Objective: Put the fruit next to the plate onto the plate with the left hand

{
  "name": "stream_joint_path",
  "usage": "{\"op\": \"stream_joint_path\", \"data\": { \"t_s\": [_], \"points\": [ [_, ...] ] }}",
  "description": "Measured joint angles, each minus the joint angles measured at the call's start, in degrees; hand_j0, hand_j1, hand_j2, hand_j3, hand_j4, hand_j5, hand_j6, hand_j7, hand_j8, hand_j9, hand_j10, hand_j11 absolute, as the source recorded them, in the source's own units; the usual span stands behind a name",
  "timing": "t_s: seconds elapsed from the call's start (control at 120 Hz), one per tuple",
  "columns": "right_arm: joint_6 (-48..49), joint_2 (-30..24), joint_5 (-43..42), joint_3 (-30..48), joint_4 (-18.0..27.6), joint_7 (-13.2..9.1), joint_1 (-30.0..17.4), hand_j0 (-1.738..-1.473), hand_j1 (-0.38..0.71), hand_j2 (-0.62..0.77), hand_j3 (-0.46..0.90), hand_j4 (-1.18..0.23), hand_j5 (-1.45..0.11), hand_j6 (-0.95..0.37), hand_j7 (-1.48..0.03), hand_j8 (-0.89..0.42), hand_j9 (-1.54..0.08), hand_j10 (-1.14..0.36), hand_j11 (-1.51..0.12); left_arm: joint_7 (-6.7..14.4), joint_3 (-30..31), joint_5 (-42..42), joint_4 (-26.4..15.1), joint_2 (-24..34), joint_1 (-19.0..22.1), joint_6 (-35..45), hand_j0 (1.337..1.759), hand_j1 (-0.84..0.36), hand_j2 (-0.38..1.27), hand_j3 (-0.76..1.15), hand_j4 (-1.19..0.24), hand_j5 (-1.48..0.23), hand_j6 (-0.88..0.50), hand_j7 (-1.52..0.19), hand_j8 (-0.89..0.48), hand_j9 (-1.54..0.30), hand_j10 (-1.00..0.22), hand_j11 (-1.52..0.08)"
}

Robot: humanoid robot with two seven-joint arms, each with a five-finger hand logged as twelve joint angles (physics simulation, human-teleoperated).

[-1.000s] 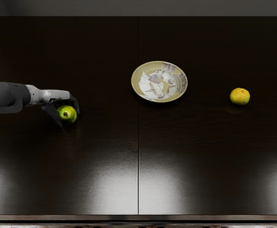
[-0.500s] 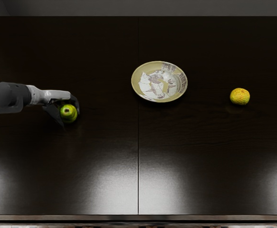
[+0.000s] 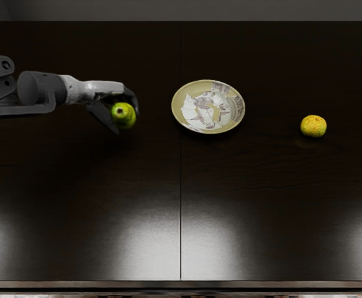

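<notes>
I have the left hand [image 3: 113, 110] closed around the green apple [image 3: 123, 115], its dark fingers [image 3: 108, 118] curled over the top and under the near side, so the fruit sits pinched between them. The arm comes in from the left edge. The apple is left of the plate [image 3: 178, 107], near it but not yet over the rim. I judge it is carried above the bench [image 3: 181, 211], though the dark surface shows no shadow to confirm the height.

The grip worries me most. Much of the apple's near face is exposed, so the hold looks shallow. A round, smooth fruit could roll out of the fingers if I swing the arm sharply toward the plate. If it drops short, it would likely roll along the bench out of reach.

The second risk is height. If the hand comes in too low, the fingers or the apple could catch the raised rim and shove or tip the plate. A release from too high, or off-centre, could let the apple bounce or roll over the shallow edge.

A yellow-orange fruit [image 3: 313, 125] lies well apart on the plate's right and plays no part here. The right arm is out of view.
</notes>
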Motion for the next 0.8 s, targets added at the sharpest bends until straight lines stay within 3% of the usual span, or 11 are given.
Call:
{"op": "stream_joint_path", "data": {
  "t_s": [0.283, 0.367, 0.408, 0.533, 0.8],
  "points": [
    [0.0, 0.0, 0.0, 0.0, 0.0, 0.0, 0.0, -1.658, -0.31, -0.01, 0.00, -0.03, -0.04, -0.03, -0.04, -0.03, -0.04, -0.03, -0.04, 0.1, -3.4, -1.7, 4.2, -8.6, -2.4, 0.2, 1.648, -0.32, 0.21, 0.00, -0.44, -0.93, -0.20, -0.95, -0.25, -0.96, -0.61, -0.95],
    [0.0, 0.0, 0.0, 0.0, 0.0, 0.0, 0.0, -1.658, -0.31, -0.01, 0.00, -0.03, -0.04, -0.03, -0.04, -0.03, -0.04, -0.03, -0.04, 0.1, -3.9, -1.7, 6.9, -11.3, -3.1, 0.2, 1.648, -0.33, 0.24, 0.00, -0.43, -0.94, -0.20, -0.95, -0.25, -0.97, -0.61, -0.95],
    [0.0, 0.0, 0.0, 0.0, 0.0, 0.0, 0.0, -1.658, -0.31, -0.01, 0.00, -0.03, -0.04, -0.03, -0.04, -0.03, -0.04, -0.03, -0.04, 0.1, -4.1, -1.6, 8.3, -12.9, -3.4, 0.2, 1.649, -0.39, 0.38, 0.00, -0.40, -0.94, -0.17, -0.95, -0.23, -0.97, -0.59, -0.95],
    [0.0, 0.0, 0.0, 0.0, 0.0, 0.0, 0.0, -1.658, -0.31, -0.01, 0.00, -0.03, -0.04, -0.03, -0.04, -0.03, -0.04, -0.03, -0.04, 0.1, -4.4, -1.4, 11.8, -17.2, -3.7, 1.9, 1.648, -0.36, 0.27, 0.00, -0.41, -0.93, -0.19, -0.93, -0.25, -0.95, -0.61, -0.95],
    [0.0, 0.0, 0.0, 0.0, 0.0, 0.0, 0.0, -1.658, -0.31, -0.01, 0.00, -0.03, -0.04, -0.03, -0.04, -0.03, -0.04, -0.03, -0.04, 0.1, -4.4, -1.1, 23.5, -29.2, -4.6, 3.1, 1.649, -0.31, 0.22, 0.00, -0.44, -0.93, -0.23, -0.93, -0.28, -0.94, -0.63, -0.95]
  ]
}}
